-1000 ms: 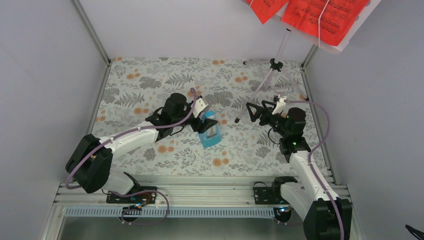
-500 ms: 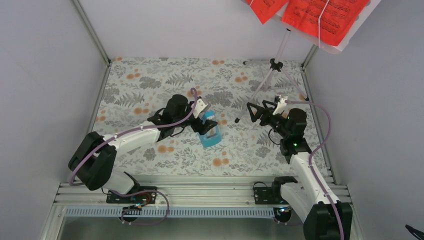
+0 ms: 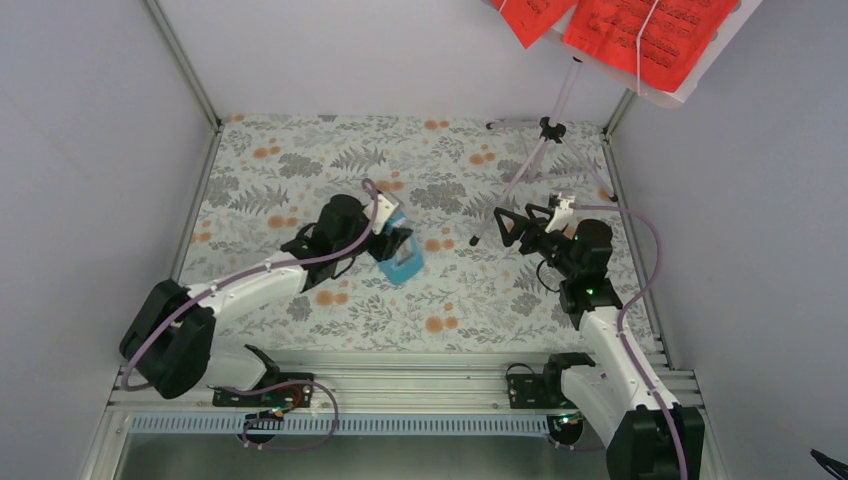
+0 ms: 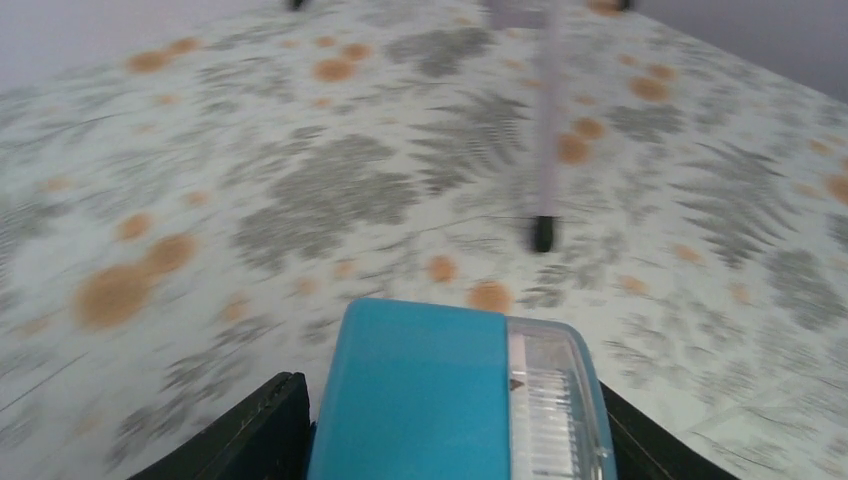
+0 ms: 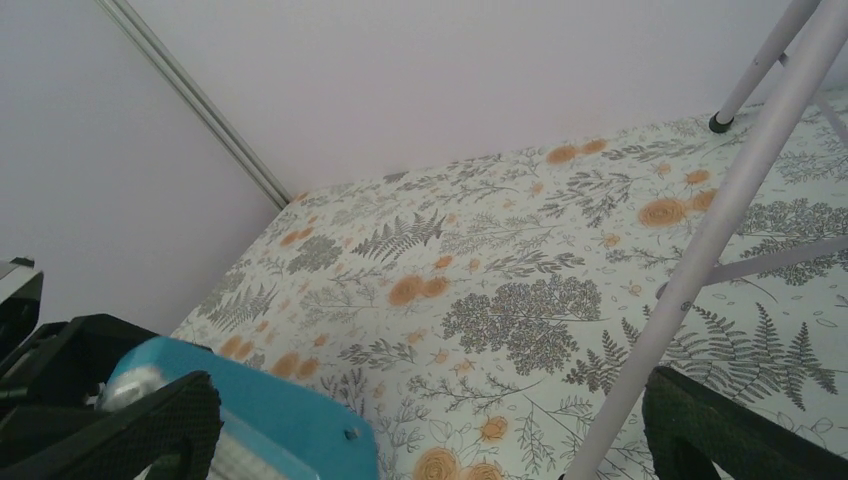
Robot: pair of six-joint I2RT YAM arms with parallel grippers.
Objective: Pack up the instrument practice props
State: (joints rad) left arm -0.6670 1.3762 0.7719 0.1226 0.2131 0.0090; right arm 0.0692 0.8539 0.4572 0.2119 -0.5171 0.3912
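The light-blue metronome (image 3: 401,260) sits between the fingers of my left gripper (image 3: 396,250), which is shut on it, low over the floral mat. In the left wrist view the metronome (image 4: 440,400) fills the gap in the gripper (image 4: 455,435); its white face is turned right. The pale lilac music stand (image 3: 560,95) stands at the back right, its desk (image 3: 712,62) holding red sheet-music pages (image 3: 640,30). My right gripper (image 3: 505,226) is open and empty beside the stand's front leg (image 5: 720,220). The metronome (image 5: 280,420) also shows in the right wrist view.
The floral mat (image 3: 300,165) covers the floor. Grey walls with metal corner rails (image 3: 185,65) close in the left, back and right. The stand's spread legs (image 3: 520,180) cross the back right area, one black foot (image 4: 542,232) ahead of the left gripper.
My left gripper has drawn back to the left with the metronome in it, and the metronome has turned. The right arm has barely moved.
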